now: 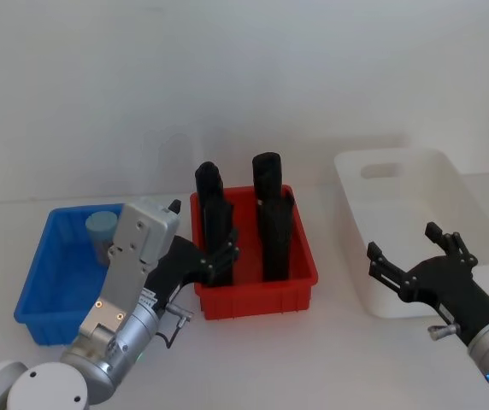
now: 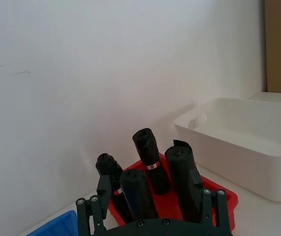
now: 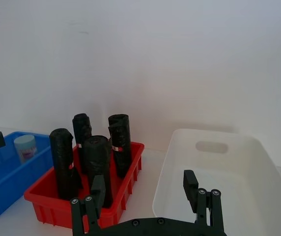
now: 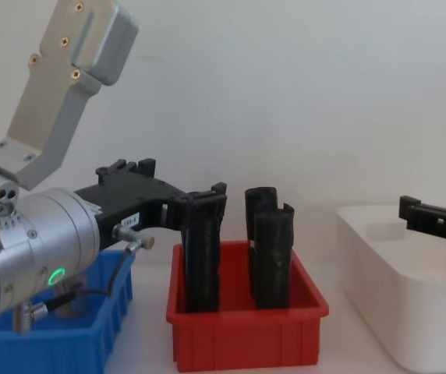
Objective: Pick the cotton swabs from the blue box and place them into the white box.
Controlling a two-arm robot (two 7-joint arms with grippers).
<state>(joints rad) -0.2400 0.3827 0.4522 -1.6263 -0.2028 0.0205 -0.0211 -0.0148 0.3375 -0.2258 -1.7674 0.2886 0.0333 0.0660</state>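
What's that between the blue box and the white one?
A red bin holding tall black rolls stands between the blue box and the white box, plain in the head view.

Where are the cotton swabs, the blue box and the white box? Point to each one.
cotton swabs [image 1: 101,227]: head view, on the jar's lid.
blue box [image 1: 48,329]: head view, on its front wall.
white box [image 1: 424,173]: head view, on its far wall beside the handle slot.

- Red plastic bin [image 1: 257,295]: low, open-topped, on the white table [image 1: 313,363] at mid-width.
- Black rolls [image 1: 268,184]: four, upright in the red bin, two toward its 12 o'clock wall and two toward 6 o'clock; small red-and-white bands show on some.
- Plain white wall [image 1: 227,77]: behind the table, at 12 o'clock.
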